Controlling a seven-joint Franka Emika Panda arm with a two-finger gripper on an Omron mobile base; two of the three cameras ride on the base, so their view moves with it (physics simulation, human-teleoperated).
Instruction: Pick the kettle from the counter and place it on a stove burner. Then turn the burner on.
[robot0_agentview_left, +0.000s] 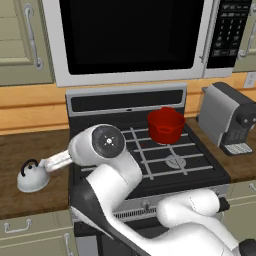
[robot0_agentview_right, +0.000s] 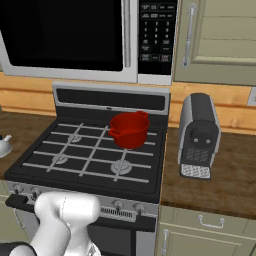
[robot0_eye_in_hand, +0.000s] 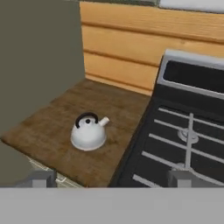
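Note:
The small white-silver kettle with its black arched handle stands upright on the dark wood counter, left of the black stove. In the hand view it lies ahead of my gripper and a little to the left, well apart from it. The two fingertips are spread wide with nothing between them, so the gripper is open. The kettle also sits left of my arm's elbow, and at the left edge of the right base view as kettle. Bare burners sit under light grey grates.
A red pot occupies the back right burner. A grey coffee machine stands on the counter right of the stove. A microwave hangs overhead. Stove knobs line the front panel.

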